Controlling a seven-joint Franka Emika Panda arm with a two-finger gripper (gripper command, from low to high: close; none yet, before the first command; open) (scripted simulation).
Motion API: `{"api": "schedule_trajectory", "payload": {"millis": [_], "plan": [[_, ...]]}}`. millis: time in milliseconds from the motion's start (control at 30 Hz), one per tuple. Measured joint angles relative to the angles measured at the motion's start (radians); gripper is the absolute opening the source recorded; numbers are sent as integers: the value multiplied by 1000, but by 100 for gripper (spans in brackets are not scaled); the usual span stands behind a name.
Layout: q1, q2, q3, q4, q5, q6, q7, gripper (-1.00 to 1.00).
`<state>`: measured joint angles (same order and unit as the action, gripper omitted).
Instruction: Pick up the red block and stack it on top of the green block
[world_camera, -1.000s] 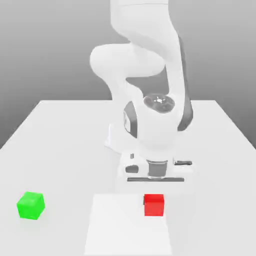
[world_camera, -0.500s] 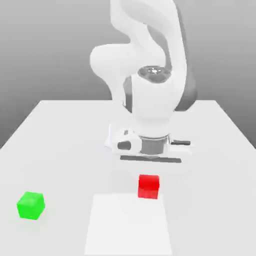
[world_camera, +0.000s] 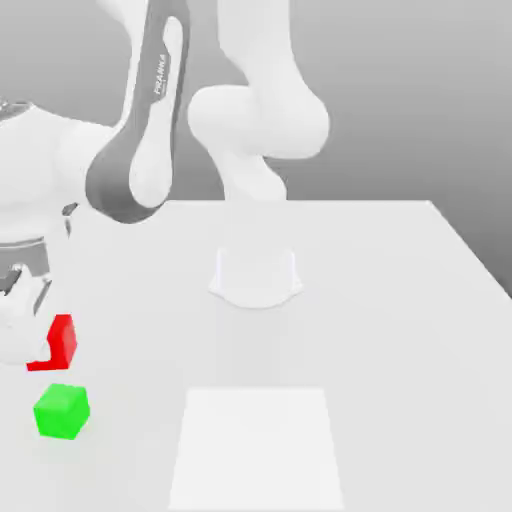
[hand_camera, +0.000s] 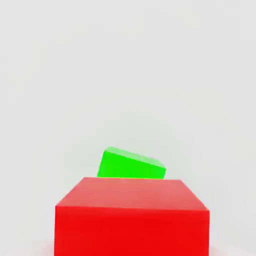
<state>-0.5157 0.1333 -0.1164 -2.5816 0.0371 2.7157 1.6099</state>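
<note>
grey shading stands behind a broad pale worktop, its far edge straight across, with open surface over the exterior view's right and a white square near the front. near the exterior view's left edge, the fingers are closed on a plain, bright red cube, raised and partly hidden by the white hand. a bright green cube sits on the worktop just below it in that view, turned at an angle.

tbh everything's glowing super bright and washed out, table nearly bleaching to white, only faint shading showing around the green block
</note>
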Motion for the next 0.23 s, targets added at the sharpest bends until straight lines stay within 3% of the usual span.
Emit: {"api": "schedule_trajectory", "payload": {"millis": [33,67,233], "plan": [[-4,35,6,2,10,32,-6,-100],[-8,70,13,4,21,65,-13,100],[-8,70,13,4,21,65,-13,100]]}}
